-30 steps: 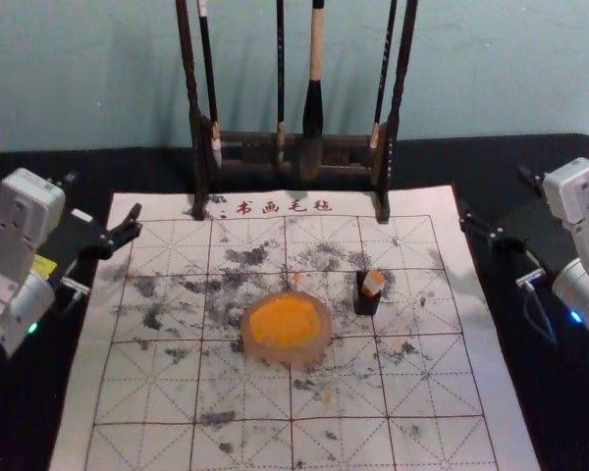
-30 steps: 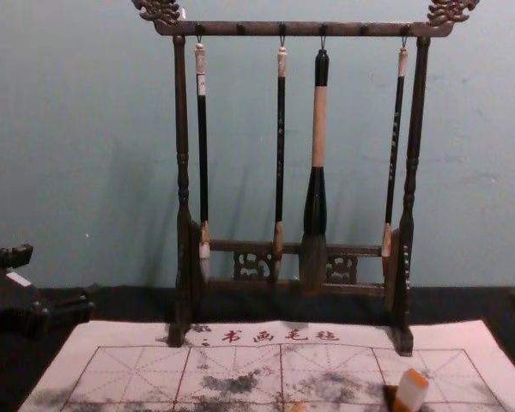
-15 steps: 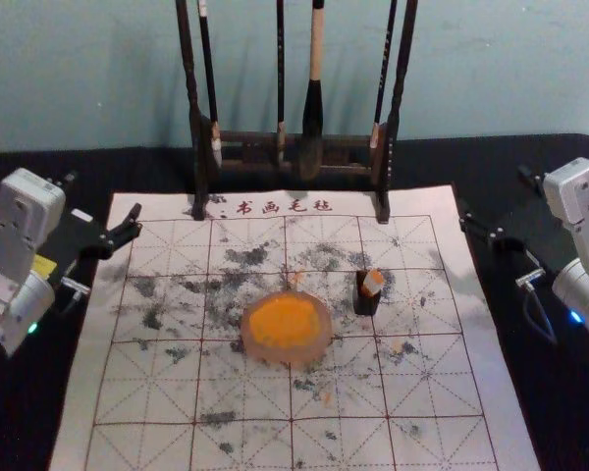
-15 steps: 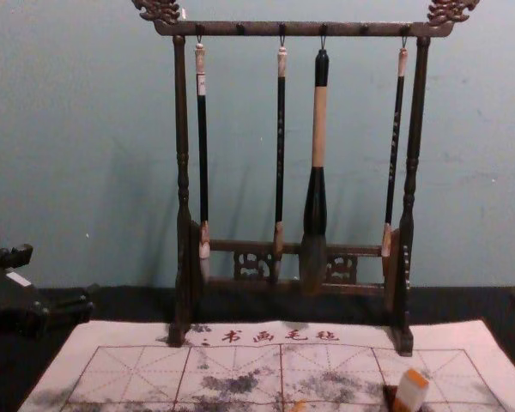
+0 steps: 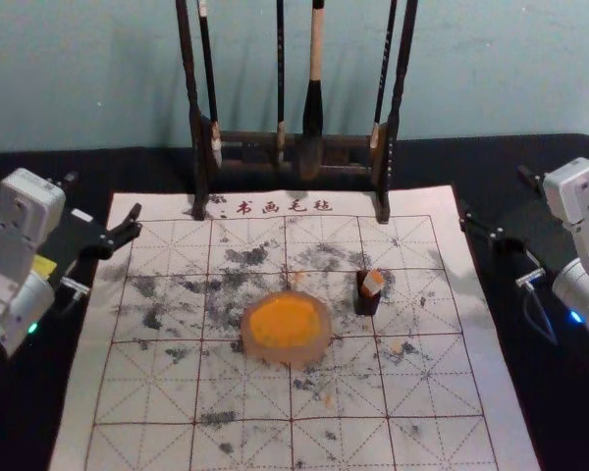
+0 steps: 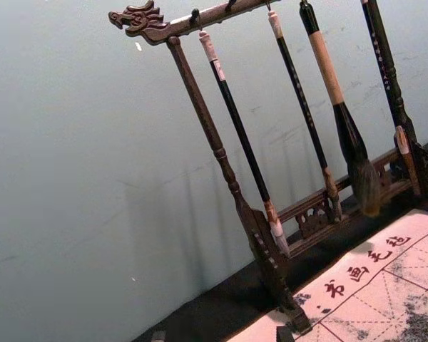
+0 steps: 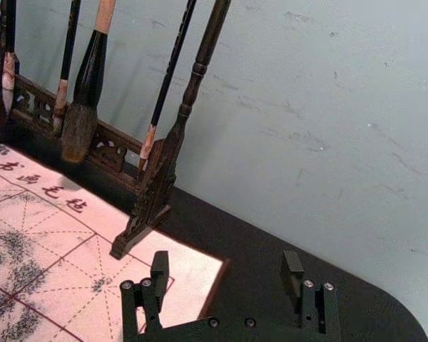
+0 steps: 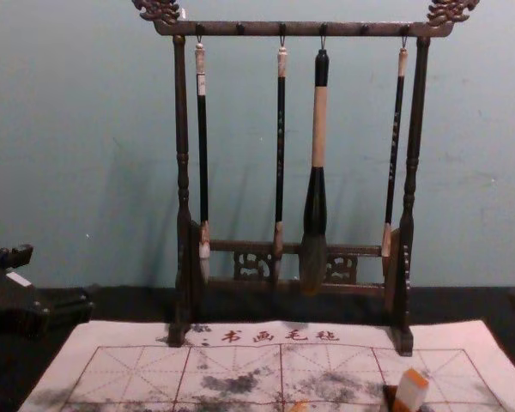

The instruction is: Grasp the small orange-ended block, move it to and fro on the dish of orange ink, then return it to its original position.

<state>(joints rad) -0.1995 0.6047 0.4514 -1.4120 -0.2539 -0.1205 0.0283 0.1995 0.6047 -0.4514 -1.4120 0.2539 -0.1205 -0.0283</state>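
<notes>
The right gripper is released, its fingers spread wide, with black cloth and a corner of the marked sheet seen between them. To its left, its feet on the sheet's far edge, stands the dark wooden rack, four brushes hanging from it, the thickest third from the left. Left of the gripper and nearer the robot, the small block, white with an orange end, leans in a black holder. Farther left, slightly nearer the robot, sits the dish of orange ink. The left gripper, open, is parked well across the sheet.
</notes>
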